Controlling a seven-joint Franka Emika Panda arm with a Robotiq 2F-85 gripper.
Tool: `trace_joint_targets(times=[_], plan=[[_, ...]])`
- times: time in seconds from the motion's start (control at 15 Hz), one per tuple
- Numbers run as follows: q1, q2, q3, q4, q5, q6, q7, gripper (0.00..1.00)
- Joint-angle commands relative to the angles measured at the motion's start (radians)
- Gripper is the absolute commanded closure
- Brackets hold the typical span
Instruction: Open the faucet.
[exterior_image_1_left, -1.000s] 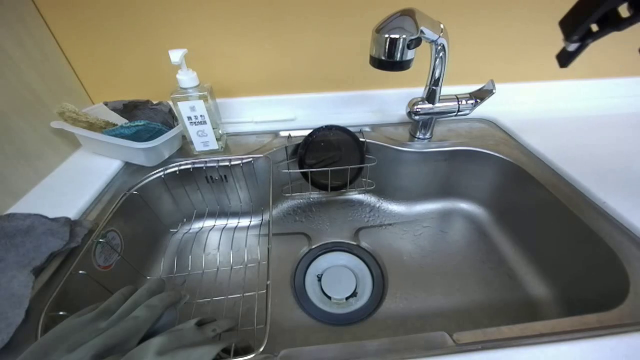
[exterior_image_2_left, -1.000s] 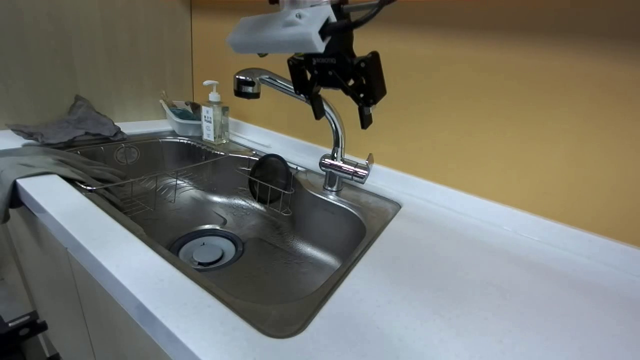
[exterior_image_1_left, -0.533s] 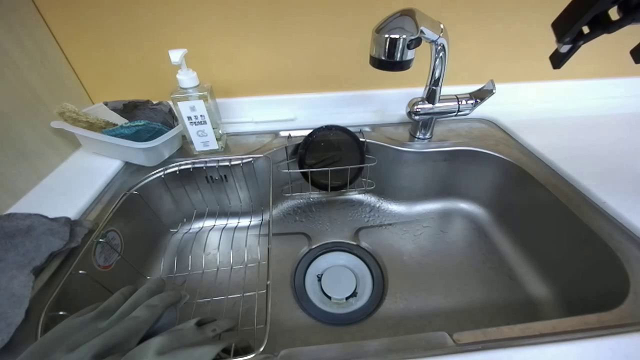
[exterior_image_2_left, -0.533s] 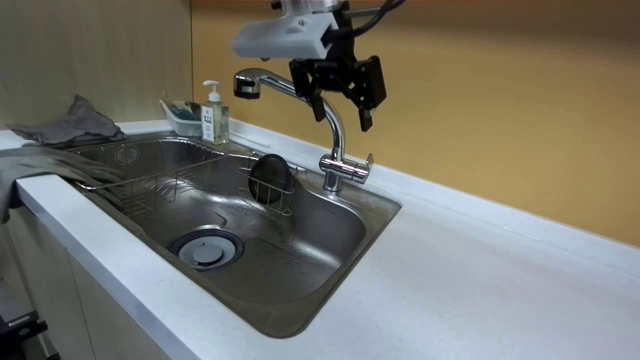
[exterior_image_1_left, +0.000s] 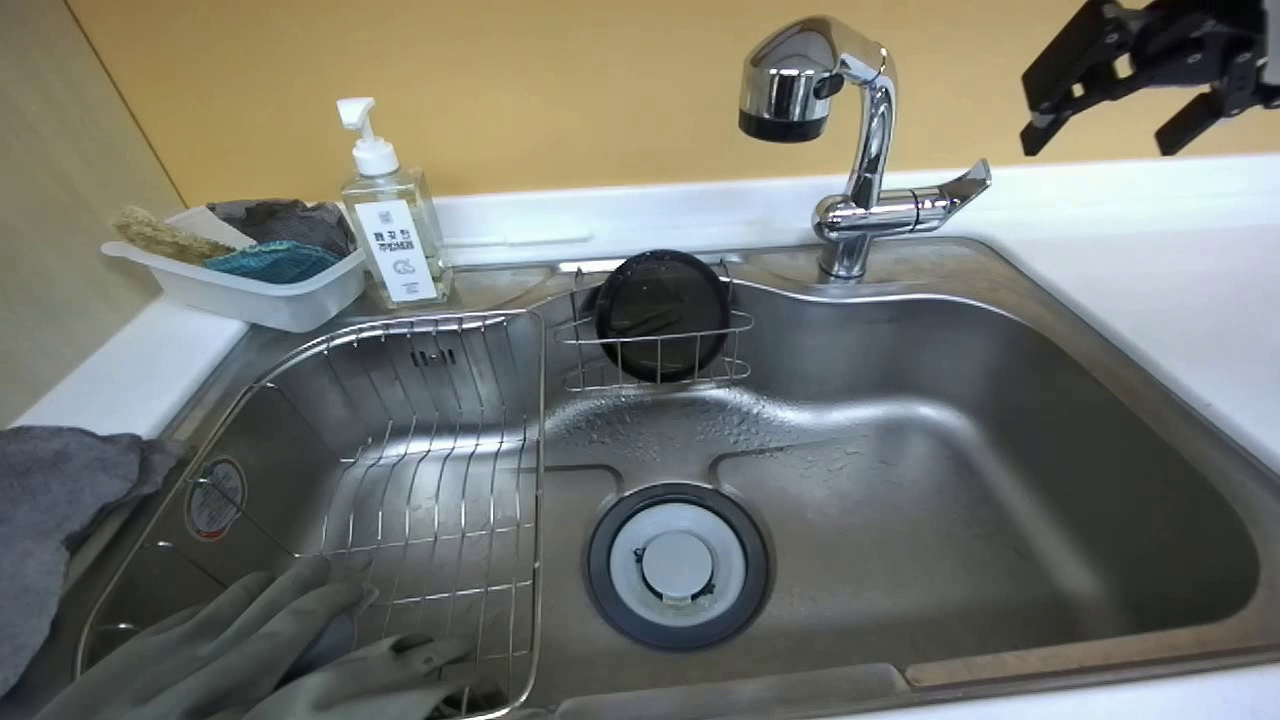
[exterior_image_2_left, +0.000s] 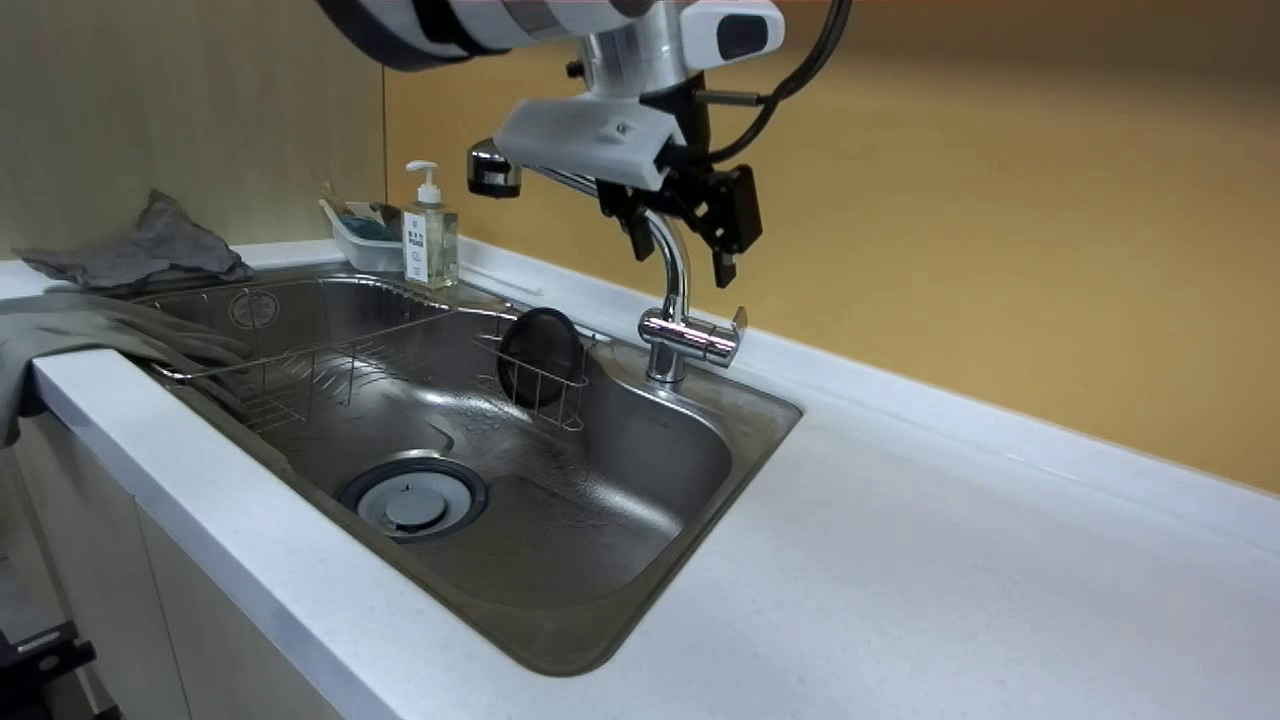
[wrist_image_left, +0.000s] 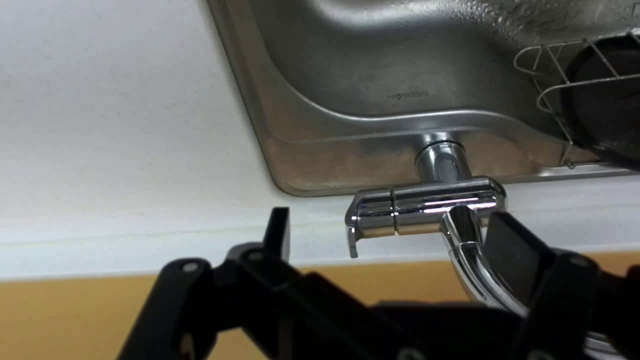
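Smoothly curved chrome faucet (exterior_image_1_left: 876, 140), angular tool (exterior_image_1_left: 1101, 143), jaws parted

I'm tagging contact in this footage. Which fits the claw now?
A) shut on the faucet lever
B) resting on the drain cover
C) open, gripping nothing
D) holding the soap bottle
C: in an exterior view the claw has its fingers spread, with yellow wall showing between the tips, apart from the faucet lever.

Korean "깨끗한" on soap bottle (exterior_image_1_left: 400, 245)
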Motion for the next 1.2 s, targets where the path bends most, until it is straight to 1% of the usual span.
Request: trace_joint_targets(times=[0.0, 0.07, 0.33, 0.6, 0.87, 1.13], plan=[[-0.039, 0.145, 0.035, 0.126, -0.094, 0.066, 0.110, 0.00], [-0.050, 0.173, 0.035, 0.153, -0.149, 0.079, 0.145, 0.00], [-0.040, 0.269, -0.011, 0.257, -0.296, 0.091, 0.238, 0.00], [-0.010, 0.355, -0.057, 0.342, -0.389, 0.084, 0.293, 0.00], [0.020, 0.428, -0.095, 0.402, -0.421, 0.075, 0.323, 0.00], [0.053, 0.473, -0.135, 0.436, -0.413, 0.078, 0.327, 0.00]])
